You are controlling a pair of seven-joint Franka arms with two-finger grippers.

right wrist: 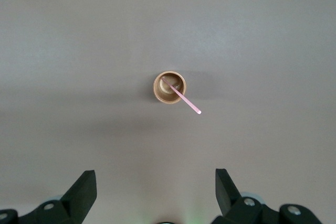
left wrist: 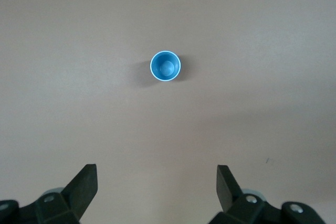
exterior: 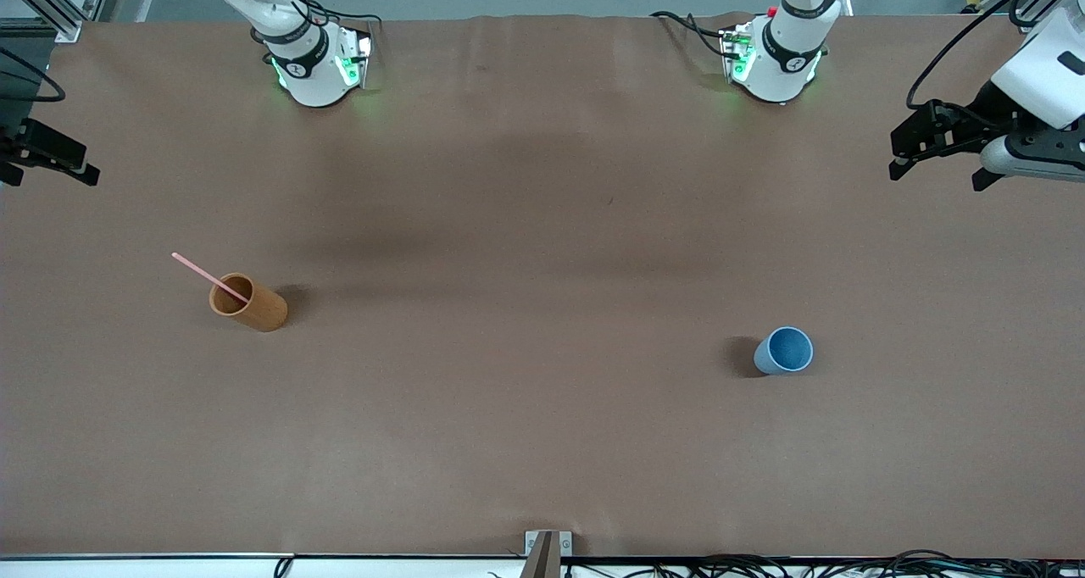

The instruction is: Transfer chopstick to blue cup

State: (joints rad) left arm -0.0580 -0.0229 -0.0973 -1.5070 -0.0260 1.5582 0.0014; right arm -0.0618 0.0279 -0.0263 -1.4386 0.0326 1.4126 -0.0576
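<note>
A pale pink chopstick (exterior: 202, 274) stands slanted in the orange-brown cylinder cup (exterior: 251, 304) toward the right arm's end of the table, its top sticking out over the rim. In the right wrist view the chopstick (right wrist: 184, 98) leans out of that cup (right wrist: 169, 87). The blue cup (exterior: 784, 351) stands upright and empty toward the left arm's end; it also shows in the left wrist view (left wrist: 165, 66). My left gripper (exterior: 937, 175) (left wrist: 156, 182) is open and empty, high over the table's edge at its own end. My right gripper (exterior: 51, 171) (right wrist: 156, 184) is open and empty, high over its end.
The brown table cover (exterior: 525, 247) lies flat between the two cups. The arms' bases (exterior: 318, 69) (exterior: 776, 61) stand along the table's edge farthest from the front camera. A small bracket (exterior: 548, 548) and cables sit at the nearest edge.
</note>
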